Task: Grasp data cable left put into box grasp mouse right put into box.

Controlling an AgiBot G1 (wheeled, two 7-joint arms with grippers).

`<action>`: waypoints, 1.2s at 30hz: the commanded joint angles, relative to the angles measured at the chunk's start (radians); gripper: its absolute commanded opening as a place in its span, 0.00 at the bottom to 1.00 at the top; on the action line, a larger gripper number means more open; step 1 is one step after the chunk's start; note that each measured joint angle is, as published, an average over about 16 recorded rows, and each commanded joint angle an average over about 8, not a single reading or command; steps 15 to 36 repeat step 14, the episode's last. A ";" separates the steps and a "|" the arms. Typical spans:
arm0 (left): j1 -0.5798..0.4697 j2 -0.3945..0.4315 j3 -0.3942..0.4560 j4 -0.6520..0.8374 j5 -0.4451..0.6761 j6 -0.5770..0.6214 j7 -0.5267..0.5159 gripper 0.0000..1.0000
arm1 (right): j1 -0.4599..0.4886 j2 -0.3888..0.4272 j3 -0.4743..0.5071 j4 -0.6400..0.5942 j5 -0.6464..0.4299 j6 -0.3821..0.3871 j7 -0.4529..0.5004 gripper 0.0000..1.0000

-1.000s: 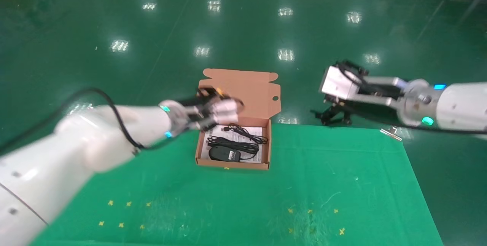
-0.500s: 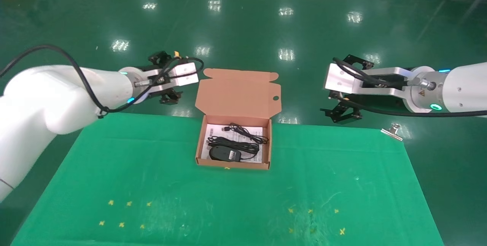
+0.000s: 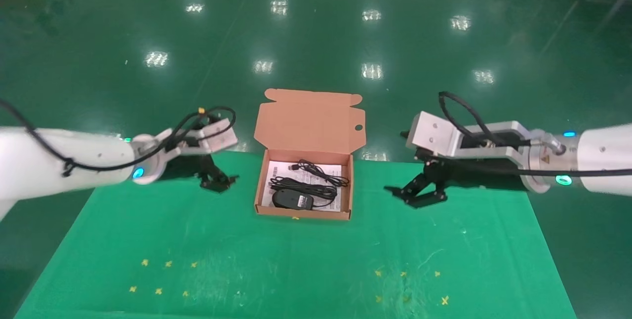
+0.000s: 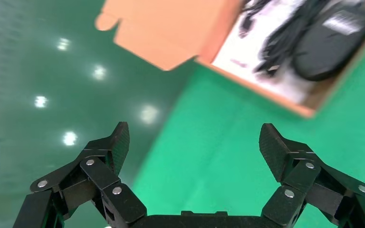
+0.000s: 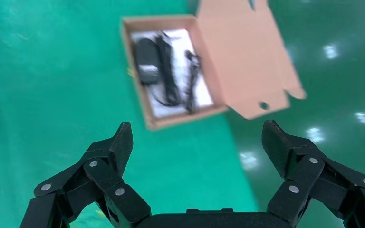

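- Green cloth covers the work table, with a glossy green floor beyond its far edge; the box sits near the cloth's far middle, its tabbed lid tilted back and open
- Inside the box, the mouse lies at the near side on the white printed sheet, and the mouse's cord runs as a slim dark bundle just behind it; the looser data cable with a USB plug lies farther back
- Both task items look already placed, so the job reads as done or nearly so
- Left gripper hovers over the cloth just left of the box, jaws spread wide with nothing between them, as its wrist view confirms
- Right gripper hangs high over the cloth, to the right of the box, jaws likewise released and empty
- Risk: either arm swinging inward could knock the light cardboard wall and slide the box or tip the lid shut
- Risk: an open finger dipping into the box could snag the loose cord and drag the mouse or cable back out
- Risk: if the right gripper comes down close to the cloth, a low sweep might catch and wrinkle the fabric, shifting the box
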 commanded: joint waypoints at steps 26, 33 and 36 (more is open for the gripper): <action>0.128 -0.138 -0.162 -0.110 -0.382 0.190 0.103 1.00 | -0.192 0.032 0.265 0.011 0.204 -0.187 -0.068 1.00; 0.128 -0.138 -0.162 -0.110 -0.382 0.190 0.103 1.00 | -0.192 0.032 0.265 0.011 0.204 -0.187 -0.068 1.00; 0.128 -0.138 -0.162 -0.110 -0.382 0.190 0.103 1.00 | -0.192 0.032 0.265 0.011 0.204 -0.187 -0.068 1.00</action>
